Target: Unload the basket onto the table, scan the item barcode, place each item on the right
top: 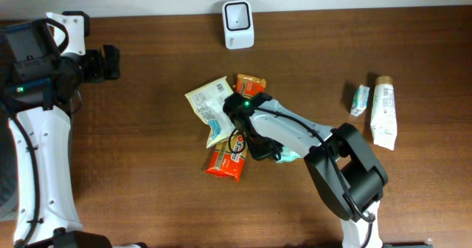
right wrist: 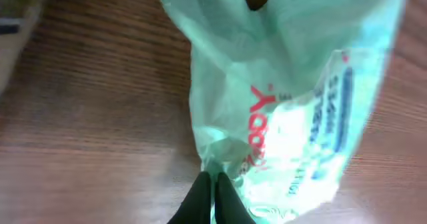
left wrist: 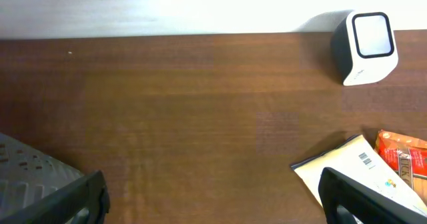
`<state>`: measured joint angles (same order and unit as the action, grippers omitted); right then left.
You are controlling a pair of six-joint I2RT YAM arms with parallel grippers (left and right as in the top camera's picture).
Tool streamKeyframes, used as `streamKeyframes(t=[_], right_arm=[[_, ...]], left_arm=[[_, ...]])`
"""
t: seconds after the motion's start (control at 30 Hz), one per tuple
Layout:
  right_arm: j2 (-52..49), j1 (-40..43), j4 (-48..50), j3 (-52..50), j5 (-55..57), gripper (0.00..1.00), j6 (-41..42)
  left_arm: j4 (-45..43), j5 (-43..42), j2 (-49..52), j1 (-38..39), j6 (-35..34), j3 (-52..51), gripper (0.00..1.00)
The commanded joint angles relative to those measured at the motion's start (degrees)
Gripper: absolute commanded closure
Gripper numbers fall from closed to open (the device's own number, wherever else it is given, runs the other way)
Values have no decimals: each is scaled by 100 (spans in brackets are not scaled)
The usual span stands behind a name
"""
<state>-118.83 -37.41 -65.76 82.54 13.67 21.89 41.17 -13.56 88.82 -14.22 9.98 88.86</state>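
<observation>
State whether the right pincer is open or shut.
Shut. The right pincer pinches the pale green packet, fingers pressed together.

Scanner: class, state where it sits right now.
Overhead view: the scanner stands at the table's far edge, centre, beyond the snack packets.

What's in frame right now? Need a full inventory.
barcode scanner: 1, white with dark face, far edge of the table, centre
cream packet: 1, pale yellow, left of the central pile
orange packet: 1, orange, far to near side of the pile, under the cream packet
mint-green packet: 1, light green with red lettering, under the right arm
small packet: 1, white and green, right side
white pouch: 1, white with brown top, just right of the small packet
table: 1, dark brown wood
left gripper: 1, black, far left, open, empty
right gripper: 1, black, shut on the mint-green packet's edge
</observation>
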Motion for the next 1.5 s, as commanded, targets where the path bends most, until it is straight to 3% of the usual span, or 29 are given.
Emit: streamKeyframes(t=[0.0,0.17,0.23,0.27,0.33,0.37,0.43,0.6,0.83,1.1,1.17,1.27,1.33,1.4,1.47], right_arm=[[177,92,-455,931,-691,96,-474],[511,791,-1174,2221,-2870,96,-1517],[507,1207,-1416,2221,-2970,96,-1655],[498,1296,-1456,2151,-2924,90,-1788],[498,1384,-1443,1875,-2507,50,-1869],[496,1381,-1421,1762,-2256,39,-1856],[496,1381,-1274,1493,-2151,34,-1821],[494,1128,-343,721,-1239,35,-1825],[398,247,236,573,240,34,-1823],[4,98,684,-22,575,38,-1827],[4,105,984,-332,614,44,-1825],[4,105,1165,-540,612,71,-1821],[17,105,1139,-457,608,81,-1635],[31,105,896,-173,450,89,-1497],[83,164,326,448,-118,90,-1508]], left_arm=[[2,-63,-72,-20,-52,22,1],[4,-61,-72,-20,-52,22,1],[2,-63,-72,-17,-52,20,1],[4,-61,-72,-20,-52,22,1],[2,-61,-72,-17,-52,22,1],[4,-63,-72,-20,-52,22,1],[4,-63,-72,-20,-52,20,1],[2,-63,-72,-20,-50,20,1],[4,-63,-72,-20,-52,22,1],[4,-63,-72,-17,-52,22,1],[4,-61,-72,-20,-52,22,1],[4,-63,-72,-20,-52,20,1],[4,-63,-72,-20,-52,22,1],[4,-63,-72,-20,-52,20,1],[4,-63,-72,-20,-52,22,1]])
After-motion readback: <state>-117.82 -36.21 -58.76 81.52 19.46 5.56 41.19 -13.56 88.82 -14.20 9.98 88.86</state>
